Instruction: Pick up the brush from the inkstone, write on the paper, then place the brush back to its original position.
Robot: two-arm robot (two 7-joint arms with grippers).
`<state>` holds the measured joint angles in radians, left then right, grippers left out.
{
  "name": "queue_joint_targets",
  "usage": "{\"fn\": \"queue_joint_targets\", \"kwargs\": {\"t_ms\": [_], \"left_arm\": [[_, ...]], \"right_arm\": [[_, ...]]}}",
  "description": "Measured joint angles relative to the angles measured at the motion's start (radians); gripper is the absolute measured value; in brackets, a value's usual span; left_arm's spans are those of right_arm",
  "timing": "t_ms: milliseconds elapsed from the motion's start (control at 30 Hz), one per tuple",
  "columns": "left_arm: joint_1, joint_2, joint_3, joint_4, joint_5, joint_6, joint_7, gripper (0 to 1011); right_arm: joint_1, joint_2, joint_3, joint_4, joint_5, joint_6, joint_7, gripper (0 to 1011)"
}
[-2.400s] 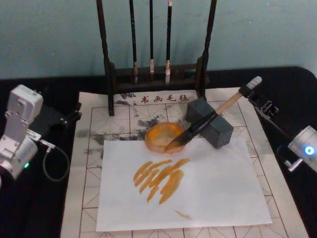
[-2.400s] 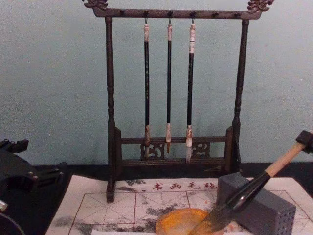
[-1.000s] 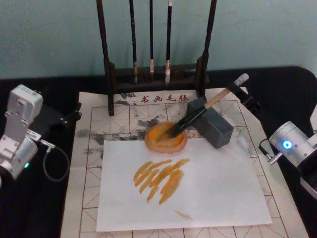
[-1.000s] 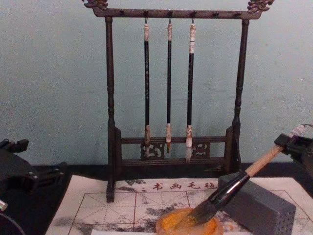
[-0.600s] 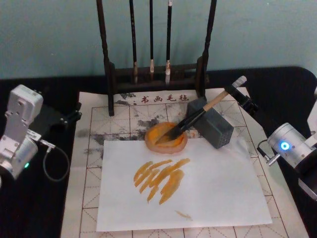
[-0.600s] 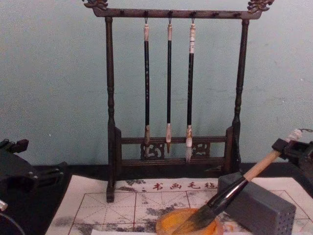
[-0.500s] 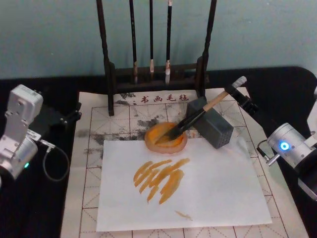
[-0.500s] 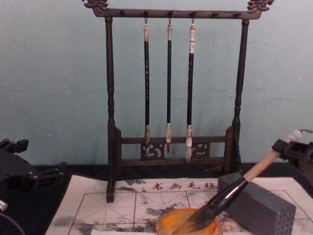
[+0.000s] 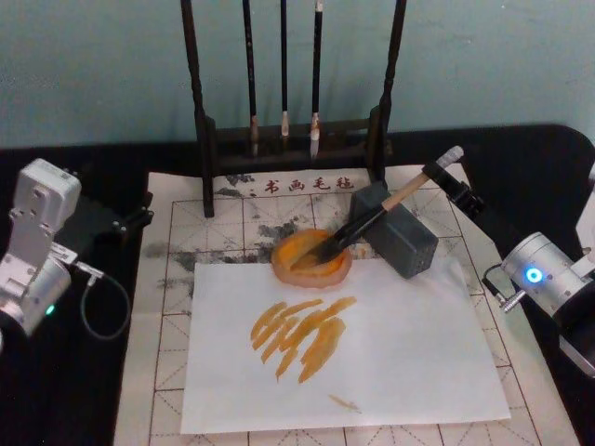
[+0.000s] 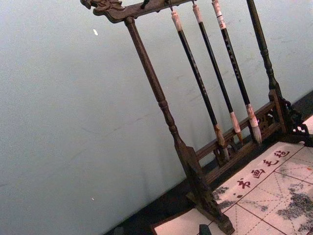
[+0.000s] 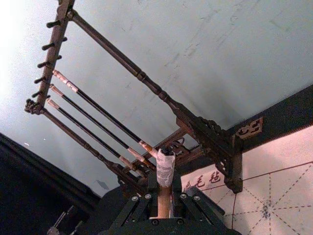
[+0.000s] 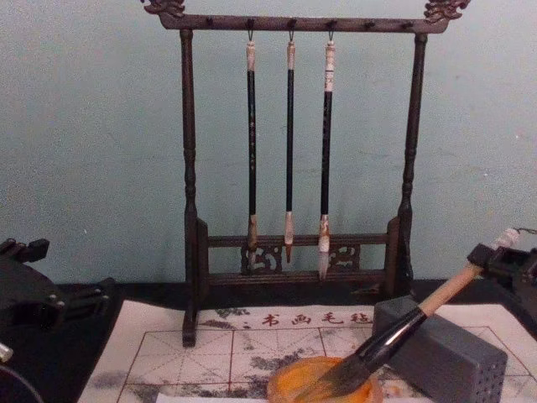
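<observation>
In the head view, right of centre, the large calligraphy brush with a light-wood handle and glossy black ferrule (image 9: 372,218) lies slanted, its dark bristles resting in the small round orange inkstone dish (image 9: 311,258) and its shaft leaning across the grey rectangular block (image 9: 402,237). Its whitish end cap points to the upper right, where the right gripper (image 9: 444,178) is pinched on the handle just below the cap; the right wrist view shows the fingers pressed on the wooden shaft. Below the inkstone lies a white sheet with orange strokes (image 9: 372,362), on the off-white paper with a red grid (image 9: 177,269). The left gripper (image 9: 130,221) sits at mid-left, beside the grid paper's edge; its fingers are spread.
</observation>
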<state>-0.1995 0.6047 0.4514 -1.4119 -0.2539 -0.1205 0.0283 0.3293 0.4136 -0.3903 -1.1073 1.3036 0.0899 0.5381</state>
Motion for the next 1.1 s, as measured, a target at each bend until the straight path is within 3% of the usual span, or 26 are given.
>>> {"fn": "queue_joint_targets", "kwargs": {"t_ms": [1100], "left_arm": [[0.0,0.0,0.0,0.0,0.0,0.0,0.0,1001]], "right_arm": [[-0.002,0.0,0.006,0.002,0.001,0.016,-0.009,174]]}}
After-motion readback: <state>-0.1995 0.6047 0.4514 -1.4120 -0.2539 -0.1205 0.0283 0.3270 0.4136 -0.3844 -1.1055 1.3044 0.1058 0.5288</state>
